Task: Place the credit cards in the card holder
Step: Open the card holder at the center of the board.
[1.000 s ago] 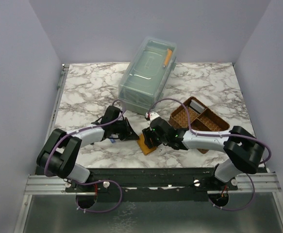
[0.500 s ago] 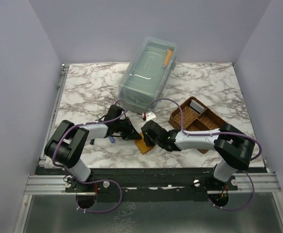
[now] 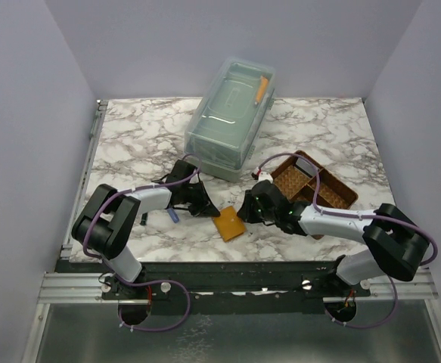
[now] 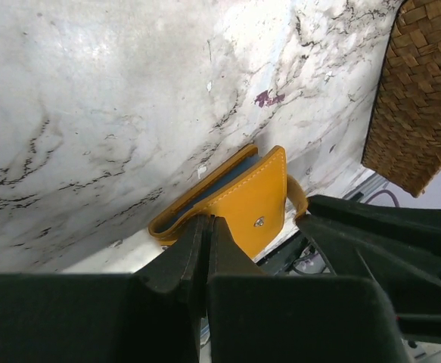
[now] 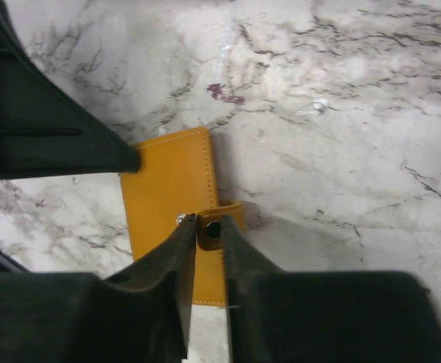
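The card holder [image 3: 228,224] is an orange-tan wallet lying folded on the marble near the front edge. In the left wrist view the card holder [image 4: 244,203] shows a blue inner edge in its fold. My left gripper [image 3: 205,207] is shut, its tips [image 4: 207,224] against the wallet's left edge with nothing seen between them. My right gripper [image 3: 245,212] is slightly open at the wallet's snap tab [image 5: 215,227]. A small blue piece [image 3: 173,215], perhaps a card, lies under the left arm. A grey card [image 3: 305,162] lies in the woven tray.
A brown woven divided tray [image 3: 346,190] stands right of the wallet, also in the left wrist view [image 4: 420,98]. A clear lidded plastic box [image 3: 230,117] with an orange item on top stands behind. The table's front edge is just below the wallet.
My right gripper has drawn back to the right, off the top of the wallet, and now is slightly open at the snap tab. The wallet is now uncovered. The left gripper stayed at its left edge.
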You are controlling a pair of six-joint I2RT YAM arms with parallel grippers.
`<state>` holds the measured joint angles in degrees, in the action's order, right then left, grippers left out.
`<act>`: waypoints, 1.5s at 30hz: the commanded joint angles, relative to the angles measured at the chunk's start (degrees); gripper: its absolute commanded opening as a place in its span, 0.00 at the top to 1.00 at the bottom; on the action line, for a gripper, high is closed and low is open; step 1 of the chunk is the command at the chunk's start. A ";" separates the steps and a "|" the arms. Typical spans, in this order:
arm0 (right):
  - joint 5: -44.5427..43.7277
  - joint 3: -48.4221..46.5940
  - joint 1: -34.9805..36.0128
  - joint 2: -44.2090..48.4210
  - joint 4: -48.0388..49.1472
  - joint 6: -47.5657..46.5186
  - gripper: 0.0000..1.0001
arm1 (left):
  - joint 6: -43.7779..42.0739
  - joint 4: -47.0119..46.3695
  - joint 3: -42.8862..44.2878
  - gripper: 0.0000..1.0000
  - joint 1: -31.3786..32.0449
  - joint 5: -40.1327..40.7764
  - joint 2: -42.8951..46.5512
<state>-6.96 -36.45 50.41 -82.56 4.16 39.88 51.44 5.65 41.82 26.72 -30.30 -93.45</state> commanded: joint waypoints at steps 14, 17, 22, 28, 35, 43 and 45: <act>-12.50 -18.25 7.38 -9.03 -23.56 -11.14 0.22 | -6.85 5.61 -0.20 1.00 -0.16 2.72 -0.05; -15.89 -18.94 7.35 -11.45 -25.07 -11.00 0.25 | -6.70 5.45 -0.46 1.00 -0.18 2.71 0.75; -14.43 -16.32 7.33 -10.74 -20.27 -11.69 0.42 | -6.64 5.42 -0.13 1.00 -0.13 2.07 0.90; -15.66 -15.69 7.33 -8.96 -20.06 -11.02 0.79 | -6.66 5.42 0.14 1.00 -0.16 1.87 0.78; -15.63 -18.67 7.33 -3.32 -25.06 -11.63 0.99 | -8.90 5.75 1.16 0.89 -0.18 3.11 5.15; -9.51 -20.84 7.38 -3.51 -22.89 -15.07 1.00 | -5.43 4.78 -1.93 0.51 -0.18 6.21 11.94; -7.32 -20.88 7.35 -2.88 -21.64 -14.63 1.00 | -4.87 4.81 -3.03 0.43 -0.22 6.82 15.08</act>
<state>-18.65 -55.57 57.65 -85.36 -19.14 26.30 45.32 10.39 41.23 26.70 -26.44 -84.25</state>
